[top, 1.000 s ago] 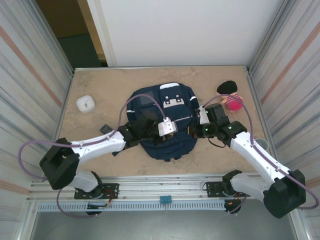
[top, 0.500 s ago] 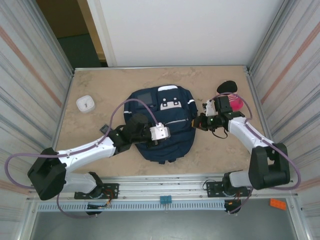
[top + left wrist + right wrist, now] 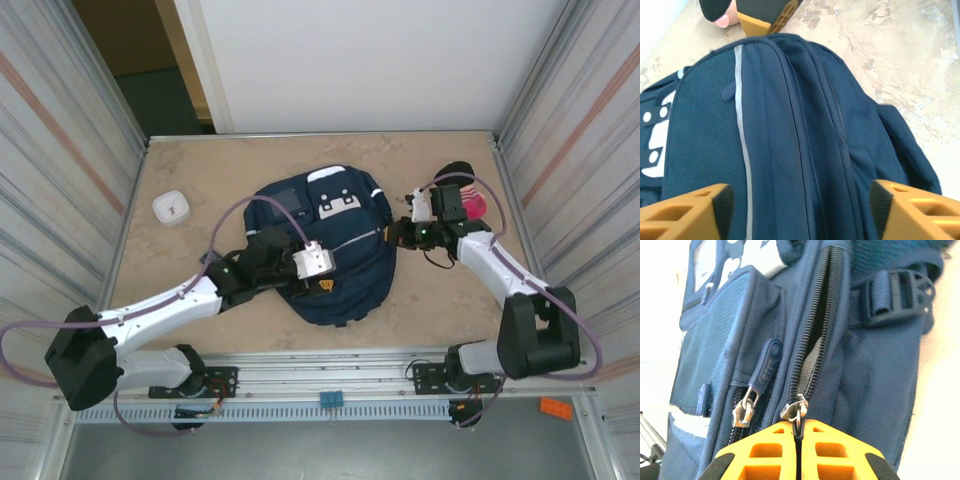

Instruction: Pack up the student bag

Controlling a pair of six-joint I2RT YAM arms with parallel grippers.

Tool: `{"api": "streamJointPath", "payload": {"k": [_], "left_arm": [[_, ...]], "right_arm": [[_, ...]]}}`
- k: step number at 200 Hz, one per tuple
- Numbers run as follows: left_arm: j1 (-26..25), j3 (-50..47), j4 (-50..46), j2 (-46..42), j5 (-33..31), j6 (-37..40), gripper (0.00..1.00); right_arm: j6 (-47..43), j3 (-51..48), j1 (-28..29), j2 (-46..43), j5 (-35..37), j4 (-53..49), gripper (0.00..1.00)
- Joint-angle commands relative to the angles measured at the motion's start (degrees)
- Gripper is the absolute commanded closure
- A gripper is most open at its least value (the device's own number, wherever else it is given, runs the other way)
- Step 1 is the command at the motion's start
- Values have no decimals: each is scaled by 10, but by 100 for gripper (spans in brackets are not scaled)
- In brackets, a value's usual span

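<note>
left jaws opened | navy mesh student bag (image 3: 355,280) | metal zipper pull (image 3: 795,411) pinched

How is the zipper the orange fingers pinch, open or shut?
Partly open: on the bag, the zipper teeth gape above the slider, a dark gap between them. The right gripper is shut on its pull.

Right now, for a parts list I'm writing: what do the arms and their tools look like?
Left arm and right arm: white links, black joints, looping purple cable. Left tool and right tool: orange cut-out fingers, black pads.
</note>
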Motion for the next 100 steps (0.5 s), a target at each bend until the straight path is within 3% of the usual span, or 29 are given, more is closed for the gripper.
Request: {"api": "streamJointPath", "payload": {"k": [1, 41, 66, 100], "left_arm": [[-35, 45, -6, 9, -42, -43, 19], [-68, 93, -18, 71, -71, -75, 17], [-69, 89, -10, 100, -79, -81, 34], [-69, 78, -20, 114, -92, -71, 41]], "right_arm": [[0, -19, 49, -60, 15, -27, 100], [28, -37, 112, -117, 26, -49, 100], [26, -46, 129, -142, 17, -49, 100], [16, -55, 120, -144, 29, -55, 100]]}}
